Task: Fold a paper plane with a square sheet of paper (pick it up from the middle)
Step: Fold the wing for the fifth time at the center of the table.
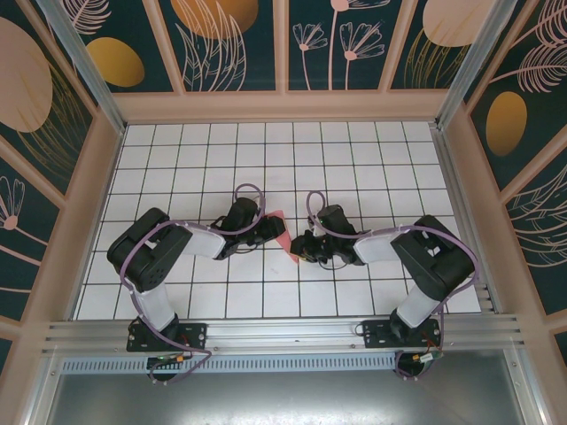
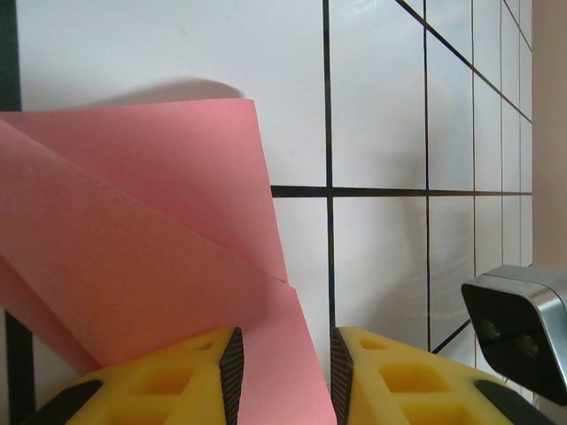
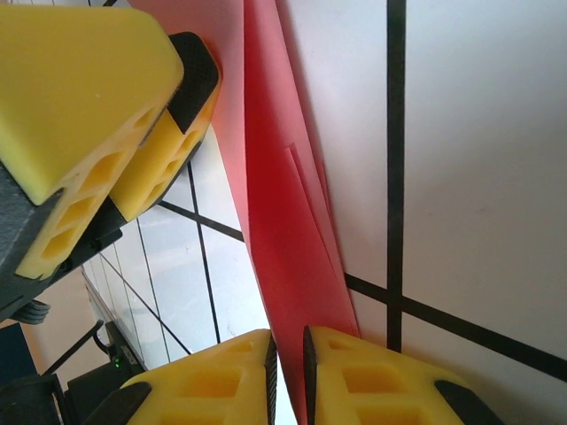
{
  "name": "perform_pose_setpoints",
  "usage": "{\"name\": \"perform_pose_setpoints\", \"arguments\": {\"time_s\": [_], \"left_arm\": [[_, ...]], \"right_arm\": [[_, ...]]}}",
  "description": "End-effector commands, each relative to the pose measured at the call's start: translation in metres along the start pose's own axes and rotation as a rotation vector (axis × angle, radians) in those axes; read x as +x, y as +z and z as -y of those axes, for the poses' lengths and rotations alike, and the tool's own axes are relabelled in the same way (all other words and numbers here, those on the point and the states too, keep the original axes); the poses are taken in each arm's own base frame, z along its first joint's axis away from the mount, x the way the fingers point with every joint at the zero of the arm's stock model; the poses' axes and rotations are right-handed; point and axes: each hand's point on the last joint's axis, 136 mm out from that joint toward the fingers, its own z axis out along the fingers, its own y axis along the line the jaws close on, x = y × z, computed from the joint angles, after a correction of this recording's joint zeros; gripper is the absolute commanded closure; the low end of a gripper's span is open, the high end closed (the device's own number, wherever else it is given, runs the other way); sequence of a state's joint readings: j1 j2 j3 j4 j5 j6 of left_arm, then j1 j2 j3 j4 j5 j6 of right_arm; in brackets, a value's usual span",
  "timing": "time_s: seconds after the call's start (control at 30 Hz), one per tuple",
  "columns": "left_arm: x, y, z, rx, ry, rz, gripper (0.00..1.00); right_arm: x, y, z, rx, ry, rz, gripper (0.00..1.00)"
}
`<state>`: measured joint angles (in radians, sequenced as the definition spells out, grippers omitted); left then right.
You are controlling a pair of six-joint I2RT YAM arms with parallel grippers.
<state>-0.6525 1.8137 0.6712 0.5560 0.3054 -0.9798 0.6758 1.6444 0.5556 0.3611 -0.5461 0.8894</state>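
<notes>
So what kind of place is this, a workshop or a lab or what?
Most likely a robot test cell in a lab: two arms on an aluminium rail, a white grid-tiled table, and printed floral wall panels boxing it in. A pink paper sheet sits between the arms.

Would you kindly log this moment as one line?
paper: partly folded, mid-table | left gripper: part open over the paper | right gripper: part open at the paper's narrow end

A robot test cell in a laboratory. Two arms (image 1: 168, 257) (image 1: 416, 257) are bolted to an aluminium rail (image 1: 283, 335) along the near edge of a white desk (image 1: 372, 159) ruled with a black grid. Framed wall panels (image 1: 230, 40) printed with leaf and flower motifs enclose the far, left and right edges, forming a purpose-built recording booth.
</notes>
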Motion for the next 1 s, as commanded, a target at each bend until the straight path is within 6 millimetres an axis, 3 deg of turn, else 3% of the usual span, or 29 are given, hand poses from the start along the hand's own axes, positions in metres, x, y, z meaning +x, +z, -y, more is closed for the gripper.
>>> {"name": "perform_pose_setpoints", "arguments": {"time_s": [0.0,0.13,0.2,0.43,0.5,0.7,0.97], "left_arm": [[0.022,0.016,-0.055,-0.172,-0.006,-0.060,0.66],[0.022,0.017,-0.055,-0.172,-0.007,-0.063,0.66],[0.023,0.017,-0.055,-0.174,-0.007,-0.063,0.66],[0.022,0.017,-0.055,-0.178,-0.008,-0.068,0.66],[0.023,0.018,-0.056,-0.184,-0.007,-0.069,0.66],[0.023,0.019,-0.058,-0.192,-0.010,-0.073,0.67],[0.024,0.020,-0.057,-0.190,-0.007,-0.080,0.67]], "right_arm": [[-0.004,-0.003,-0.005,0.010,-0.032,0.013,0.82],[0.000,-0.001,0.006,0.049,-0.032,0.000,0.93],[0.008,0.000,0.015,0.061,-0.027,-0.026,0.94],[0.042,0.005,0.073,0.215,0.022,-0.118,0.94],[0.041,0.002,0.071,0.216,0.023,-0.107,0.92],[0.019,-0.009,0.027,0.141,-0.036,-0.046,0.85],[0.028,-0.008,0.048,0.188,-0.008,-0.065,0.87]]}}
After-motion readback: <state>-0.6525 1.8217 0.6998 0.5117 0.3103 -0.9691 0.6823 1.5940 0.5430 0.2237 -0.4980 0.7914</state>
